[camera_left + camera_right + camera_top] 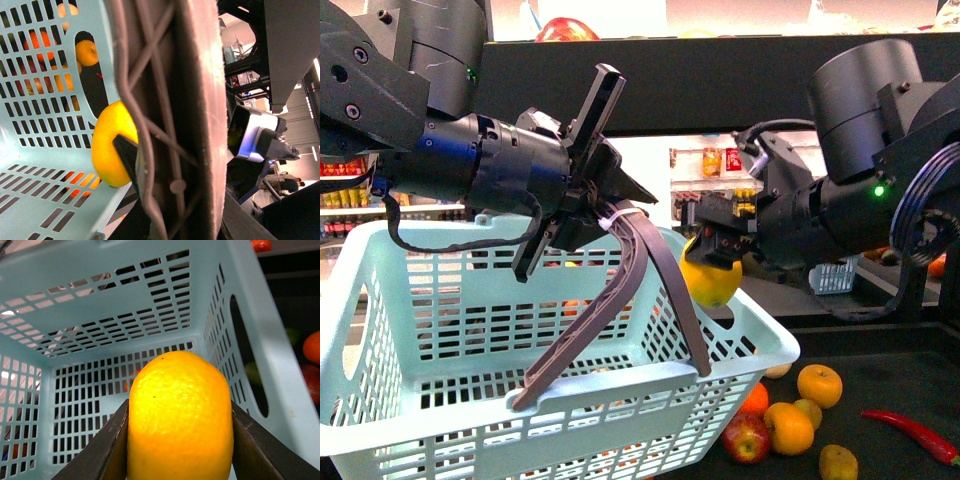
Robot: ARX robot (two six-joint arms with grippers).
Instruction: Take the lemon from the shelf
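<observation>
Right gripper (pixel 715 252) clamps the lemon (pixel 180 415) at the basket (pixel 760 345) rim; left gripper (pixel 620 205) grips its handles (pixel 620 300).

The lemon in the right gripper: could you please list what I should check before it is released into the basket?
1. The lemon firm in the right gripper: ok; fingers press both sides.
2. It is over the blue basket's opening: cannot tell; it hangs near the rim.
3. The left gripper holding the handles: ok.
4. The handles clear of the drop: cannot tell; they cross beside it.
5. Room inside: ok; right wrist view shows nothing in it.
</observation>
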